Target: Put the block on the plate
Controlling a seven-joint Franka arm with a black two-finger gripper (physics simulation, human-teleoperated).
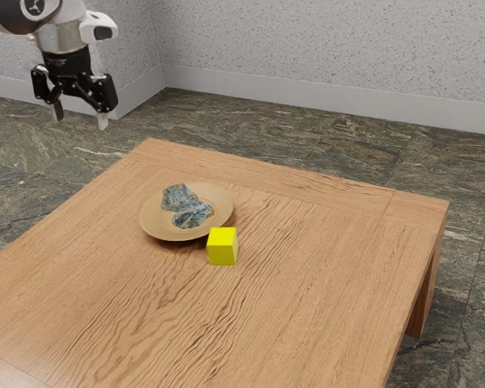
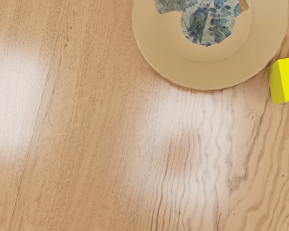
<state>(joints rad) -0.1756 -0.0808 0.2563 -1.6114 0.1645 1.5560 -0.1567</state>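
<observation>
The yellow block (image 1: 222,246) sits upright on the wooden table (image 1: 307,275) near the centre of the exterior view, off the plate (image 1: 154,217) and just beside its rim. The round tan plate, with blue-and-grey mottled patches (image 1: 192,214) in its middle, lies to the block's upper left in that frame. In the upper left, well apart from both, hangs the black two-finger gripper (image 1: 79,117), its fingers spread with nothing between them.
</observation>
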